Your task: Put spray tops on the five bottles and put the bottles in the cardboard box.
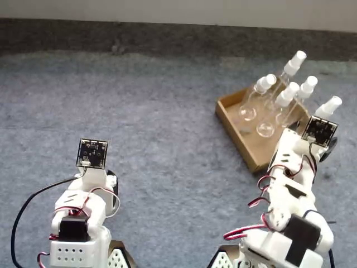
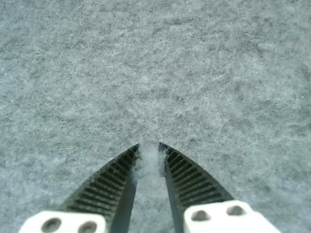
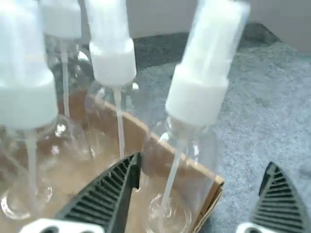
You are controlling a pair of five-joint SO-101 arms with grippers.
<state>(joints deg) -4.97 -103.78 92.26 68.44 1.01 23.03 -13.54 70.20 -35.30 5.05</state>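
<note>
High view: shallow brown cardboard box on the table's right side, with four clear plastic bottles with white spray tops standing inside and a fifth capped bottle at the box corner by the right arm. Right gripper is spread wide, jaws flanking that fifth bottle without touching it. Left gripper sits well apart over the grey felt-like table cover, jaws nearly pressed together, holding nothing.

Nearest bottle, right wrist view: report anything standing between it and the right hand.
Nothing visible does. The bottle stands directly ahead, inside the open right hand, by a corner of the cardboard box; the other bottles stand off to one side.
</note>
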